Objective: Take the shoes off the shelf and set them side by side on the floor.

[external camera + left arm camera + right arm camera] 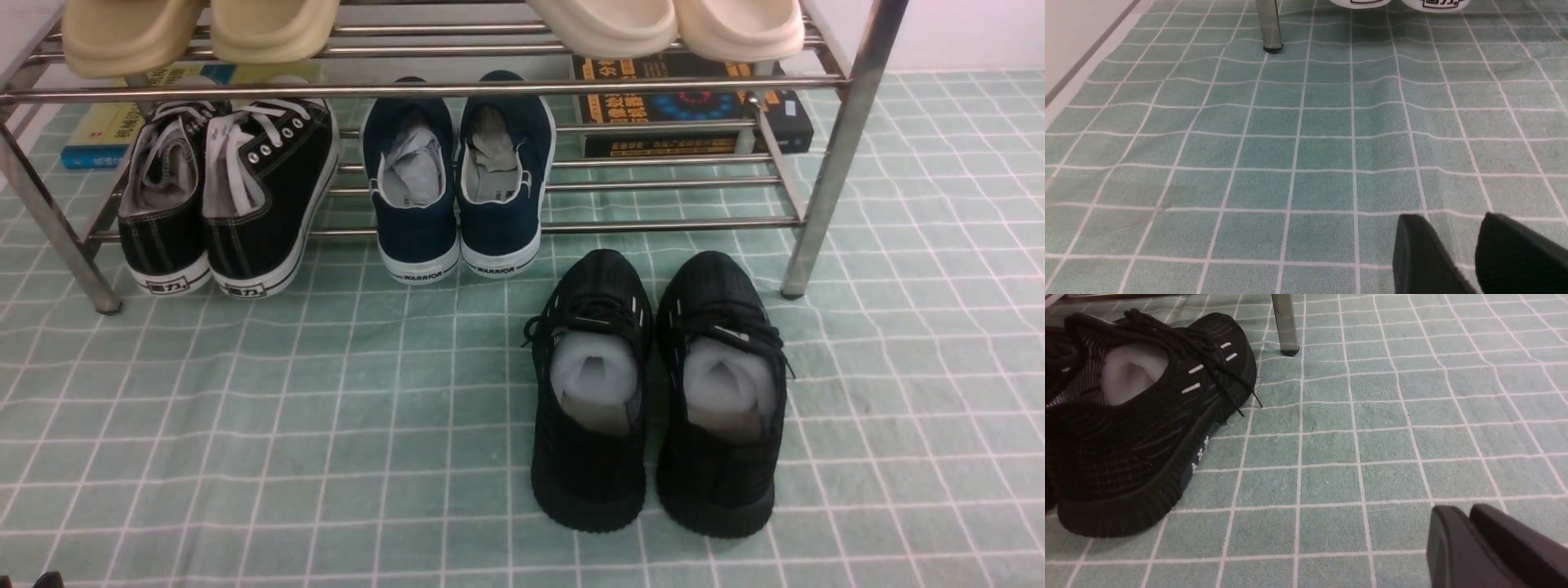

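- The pale green cloth floor with its white grid (457, 457) is crossed by slight wrinkles.
- The low two-tier rack of shiny steel tubes (829, 184) is stood on it.
- The pair of all-black knit sneakers stuffed with white foam (588, 465) is set side by side on the floor, in front of the rack's right part, toes pointed toward it; their laces are left tied.
- Two pairs of cream clogs (608, 24) are held on the upper tier.
- Black canvas sneakers with white laces (269, 204) are placed on the lower tier, at the left.
- Navy shoes with white "WARRIOR" soles (502, 224) are placed beside them, nearer the middle.
- Thick books (694, 114) are seen behind the lower bars.
- The left hand (1453, 220) is held partly open, with nothing gripped.
- The right hand (1468, 510) is seen with fingertips almost together, nothing gripped; whether it is fully closed cannot be told.
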`<action>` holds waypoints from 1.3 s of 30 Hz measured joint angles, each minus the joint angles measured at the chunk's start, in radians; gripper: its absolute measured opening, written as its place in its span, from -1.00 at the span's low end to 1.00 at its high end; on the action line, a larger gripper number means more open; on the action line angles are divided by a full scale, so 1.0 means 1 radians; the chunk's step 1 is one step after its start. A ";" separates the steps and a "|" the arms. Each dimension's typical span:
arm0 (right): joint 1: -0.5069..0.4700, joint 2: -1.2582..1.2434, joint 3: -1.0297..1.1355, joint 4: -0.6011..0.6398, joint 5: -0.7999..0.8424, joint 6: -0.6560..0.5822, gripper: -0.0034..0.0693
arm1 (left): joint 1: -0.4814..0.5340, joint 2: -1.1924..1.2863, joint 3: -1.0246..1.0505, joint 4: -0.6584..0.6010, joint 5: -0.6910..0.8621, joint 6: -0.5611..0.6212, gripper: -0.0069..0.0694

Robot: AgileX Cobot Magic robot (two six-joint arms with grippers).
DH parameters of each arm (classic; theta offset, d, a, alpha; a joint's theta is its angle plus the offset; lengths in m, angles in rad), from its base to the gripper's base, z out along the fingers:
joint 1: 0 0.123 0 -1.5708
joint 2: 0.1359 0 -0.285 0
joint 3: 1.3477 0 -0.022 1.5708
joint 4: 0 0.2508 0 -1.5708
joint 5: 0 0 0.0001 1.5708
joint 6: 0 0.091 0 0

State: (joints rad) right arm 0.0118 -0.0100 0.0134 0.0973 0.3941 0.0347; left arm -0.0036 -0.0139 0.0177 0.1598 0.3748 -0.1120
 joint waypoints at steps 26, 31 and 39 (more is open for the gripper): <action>0.000 0.000 0.000 -0.001 0.000 0.000 -0.60 | 0.000 0.000 0.000 0.000 0.000 0.000 -0.19; 0.000 0.000 0.000 -0.001 0.000 0.000 -0.58 | 0.000 0.000 0.000 0.000 0.000 0.000 -0.19; 0.000 0.000 0.000 -0.001 0.000 0.000 -0.55 | 0.000 0.000 0.000 0.000 0.000 0.000 -0.19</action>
State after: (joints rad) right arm 0.0118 -0.0100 0.0134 0.0962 0.3941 0.0347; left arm -0.0036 -0.0139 0.0177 0.1598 0.3748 -0.1120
